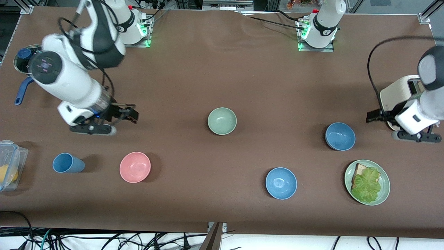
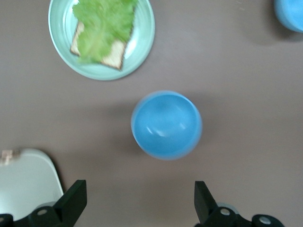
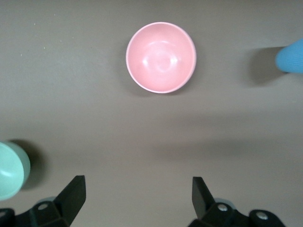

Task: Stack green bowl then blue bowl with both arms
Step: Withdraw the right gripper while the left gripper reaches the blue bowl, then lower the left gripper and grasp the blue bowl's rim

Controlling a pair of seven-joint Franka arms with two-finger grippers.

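- The brown surface point(image 1: 222, 69) carries every item, and both arms hang above it.
- The right gripper point(image 3: 137, 201) is over bare surface toward the right arm's end, its jaws spread wide, holding and touching nothing; the pink bowl point(image 3: 161, 56) lies below it.
- The left gripper point(image 2: 139, 203) is near the toaster point(image 1: 399, 92), jaws likewise wide and empty, over surface just beside a blue bowl point(image 2: 165, 124).
- The plate point(image 1: 384, 189) with bread and lettuce sits nearer the camera than that bowl.
- The green bowl point(image 1: 222, 121) stands alone mid-surface.
- A second blue bowl point(image 1: 281, 183) sits nearer the camera, apart from it.
- The blue cup point(image 1: 67, 163) is beside the pink bowl.
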